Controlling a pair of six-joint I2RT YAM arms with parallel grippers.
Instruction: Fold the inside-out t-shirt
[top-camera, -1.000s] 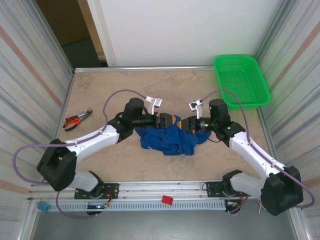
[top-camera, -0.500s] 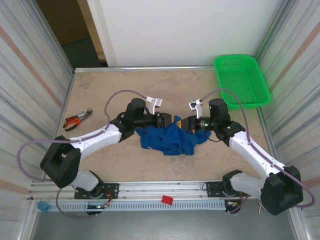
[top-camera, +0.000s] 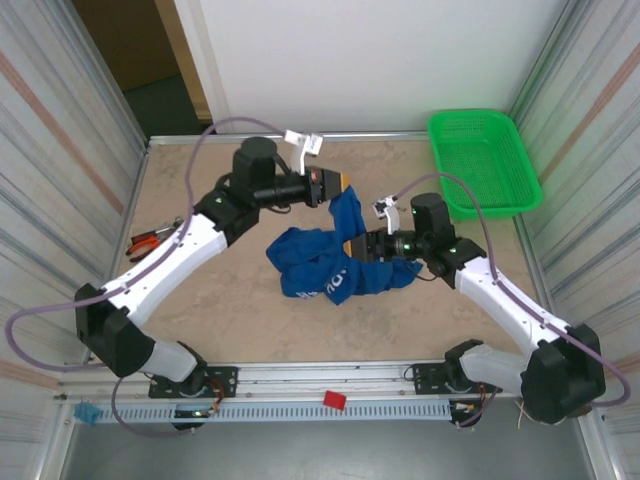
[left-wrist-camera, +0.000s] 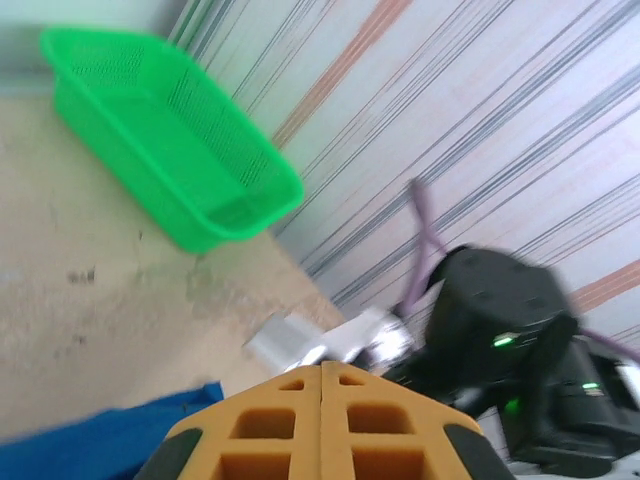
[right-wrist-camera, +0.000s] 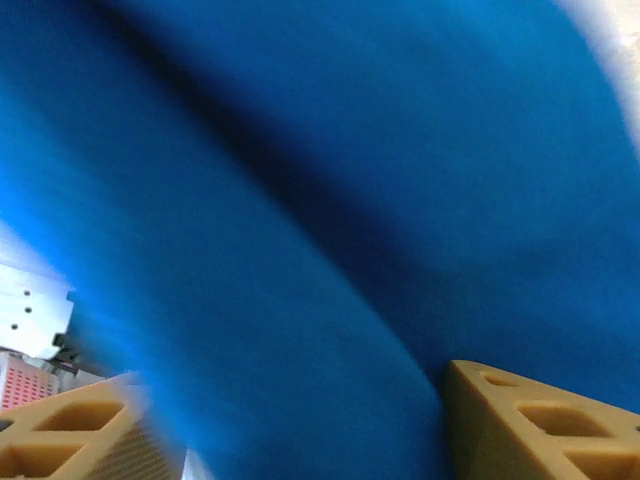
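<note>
Left gripper (top-camera: 343, 184) pressed shut, pinching an edge of the shirt (top-camera: 318, 268), held up over the far-middle of the table (top-camera: 230, 300). Shirt hangs from it as a strip, long axis running down toward near-left into a bunched heap at table centre. White lettering (top-camera: 330, 291) faces up on the heap's near side. Right gripper (top-camera: 353, 247) sits over the heap's middle, fingers (right-wrist-camera: 540, 415) spread, cloth draped between them.
</note>
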